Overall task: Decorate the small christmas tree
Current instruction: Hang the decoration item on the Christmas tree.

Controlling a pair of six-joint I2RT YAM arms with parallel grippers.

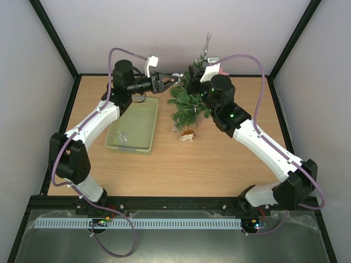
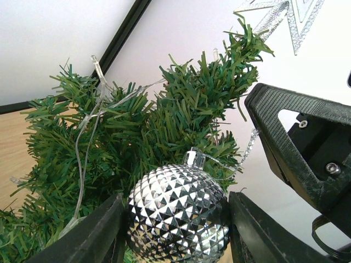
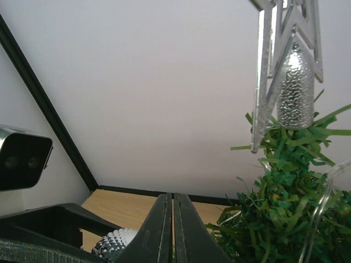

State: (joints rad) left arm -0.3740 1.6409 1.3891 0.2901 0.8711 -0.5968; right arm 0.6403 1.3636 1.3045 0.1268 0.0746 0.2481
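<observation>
1. Top view: nothing for you to read here. No lettering, number, brand or sign resolves on anything in shot.
2. Left wrist view: nothing legible for you here either, no label and no print.
3. Right wrist view: same again, no text or marking you can read.

Overhead looks down; both wrists closely share tree [image 2: 186,109].
</observation>
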